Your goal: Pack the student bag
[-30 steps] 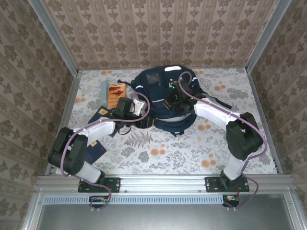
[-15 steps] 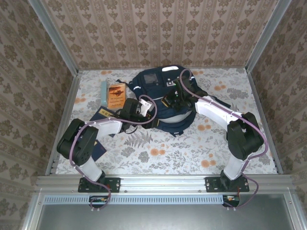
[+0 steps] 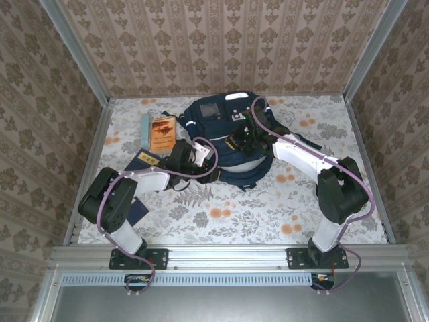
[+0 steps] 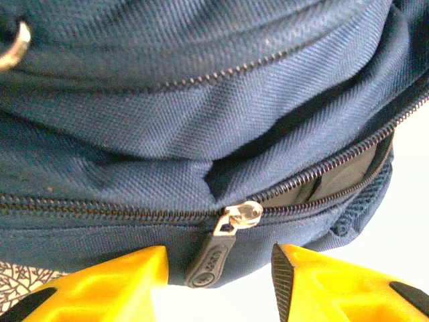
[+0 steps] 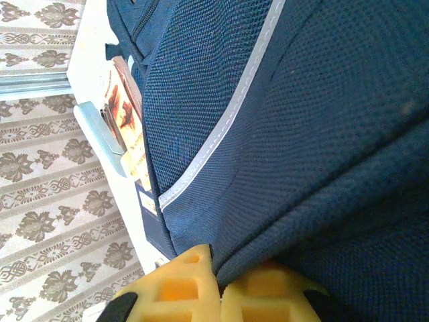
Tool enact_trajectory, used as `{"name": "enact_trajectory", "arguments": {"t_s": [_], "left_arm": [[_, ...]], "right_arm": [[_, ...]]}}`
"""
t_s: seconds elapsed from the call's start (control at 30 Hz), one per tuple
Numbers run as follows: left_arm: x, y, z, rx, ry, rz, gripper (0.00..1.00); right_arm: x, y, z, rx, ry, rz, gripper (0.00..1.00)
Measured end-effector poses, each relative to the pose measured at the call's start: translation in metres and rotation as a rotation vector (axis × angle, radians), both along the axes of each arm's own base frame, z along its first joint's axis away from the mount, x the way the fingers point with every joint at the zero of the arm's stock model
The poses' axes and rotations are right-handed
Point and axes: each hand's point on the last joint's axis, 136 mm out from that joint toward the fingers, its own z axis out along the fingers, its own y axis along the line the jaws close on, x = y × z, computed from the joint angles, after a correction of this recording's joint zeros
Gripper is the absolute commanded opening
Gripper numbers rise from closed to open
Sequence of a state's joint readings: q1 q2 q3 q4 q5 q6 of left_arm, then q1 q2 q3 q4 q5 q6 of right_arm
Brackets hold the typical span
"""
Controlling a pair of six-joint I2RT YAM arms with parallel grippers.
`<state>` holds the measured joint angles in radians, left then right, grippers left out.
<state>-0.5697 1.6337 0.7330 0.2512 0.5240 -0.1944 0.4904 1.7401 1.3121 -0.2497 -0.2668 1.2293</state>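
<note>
Left tool (image 4: 218,267): jaws part-way apart, straddling zipper pull (image 4: 213,258) at bottom centre of wrist view, not gripping it.
Right tool (image 5: 216,267): pinched tight on fold of student bag (image 3: 228,137), which lies mid-frame on worktop (image 3: 268,208).
Risks: pull tab may slip sideways when jaws close; zip may jam on slack cloth if right tool's pinch gives.

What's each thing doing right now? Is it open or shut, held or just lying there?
student bag, lying down, fabric pinched
zipper, partly open
zipper pull, free between open jaws
left gripper, open around the zipper pull
right gripper, shut on the student bag
book, lying flat beside the bag
</note>
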Motion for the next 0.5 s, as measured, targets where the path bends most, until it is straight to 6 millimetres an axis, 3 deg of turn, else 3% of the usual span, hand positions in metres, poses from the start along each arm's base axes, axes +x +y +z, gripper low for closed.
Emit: {"name": "enact_trajectory", "arguments": {"t_s": [0.37, 0.5], "left_arm": [[0.0025, 0.0008, 0.0009, -0.008, -0.013, 0.013, 0.37], [0.0056, -0.0003, -0.0029, -0.003, -0.008, 0.016, 0.23]], "right_arm": [[0.0, 0.0001, 0.0001, 0.001, 0.0, 0.0, 0.06], [-0.0003, 0.0004, 0.0002, 0.003, 0.002, 0.001, 0.06]]}}
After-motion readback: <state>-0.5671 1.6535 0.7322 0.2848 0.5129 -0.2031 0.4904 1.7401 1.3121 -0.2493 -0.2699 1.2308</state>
